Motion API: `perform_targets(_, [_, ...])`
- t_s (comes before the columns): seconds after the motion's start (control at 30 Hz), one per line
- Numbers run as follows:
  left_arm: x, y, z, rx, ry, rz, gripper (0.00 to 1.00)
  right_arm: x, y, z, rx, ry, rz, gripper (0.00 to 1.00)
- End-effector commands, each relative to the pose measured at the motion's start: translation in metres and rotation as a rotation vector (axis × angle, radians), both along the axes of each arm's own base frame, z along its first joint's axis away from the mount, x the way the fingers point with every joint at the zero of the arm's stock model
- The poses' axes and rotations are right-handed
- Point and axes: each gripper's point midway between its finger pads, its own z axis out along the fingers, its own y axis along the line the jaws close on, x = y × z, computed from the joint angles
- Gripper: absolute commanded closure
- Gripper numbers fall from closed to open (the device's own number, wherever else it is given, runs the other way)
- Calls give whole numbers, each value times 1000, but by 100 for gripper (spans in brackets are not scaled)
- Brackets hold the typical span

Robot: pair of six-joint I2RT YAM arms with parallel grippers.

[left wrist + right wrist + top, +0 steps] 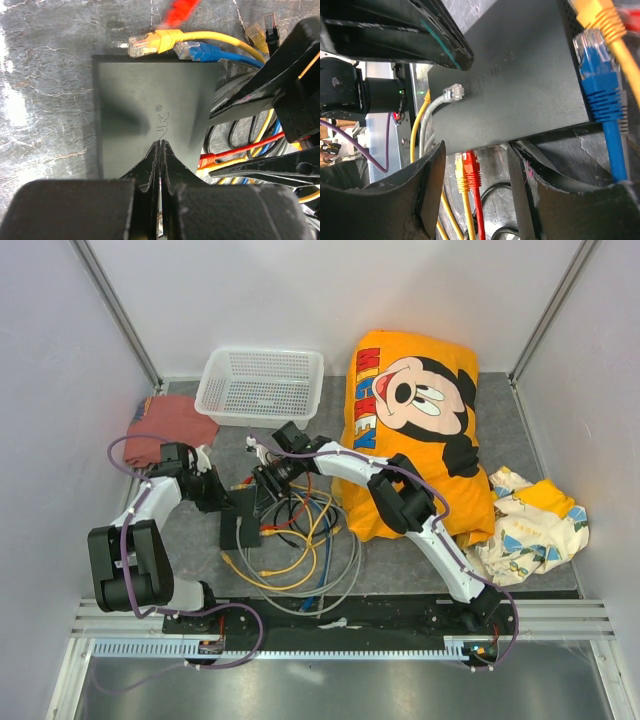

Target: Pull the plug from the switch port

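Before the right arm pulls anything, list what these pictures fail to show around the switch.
- Top view: the switch sockets are too small and partly under both arms.
- Left wrist view: red shape blurred, cut by the top edge; shut left fingers cover the switch's near edge.
- Right wrist view: port face out of sight; whether the blue plug is seated is unclear.

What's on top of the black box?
The shut left gripper rests on the switch; a grey cable's clear plug lies near the middle of its top. The gripper hides what's beneath it.
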Motion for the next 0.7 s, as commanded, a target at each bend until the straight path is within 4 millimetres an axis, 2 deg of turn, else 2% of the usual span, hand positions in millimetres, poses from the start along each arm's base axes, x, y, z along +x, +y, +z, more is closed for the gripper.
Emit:
perform_targets(0.0, [0,4,4,16,-16,4,98,4,6,14,55,-29,9,41])
perform_targets(0.2, [-2,0,-3,-9,9,9,98,-15,-13,9,21,53,22,47])
perform_targets(0.4, [-4,-2,-13,-28,49,17,98,-20,-17,0,-9,84,13,49])
perform_targets(0.67, [-5,-2,-15,-31,53,24,98,-27,-15,-14,-37,115,15,54])
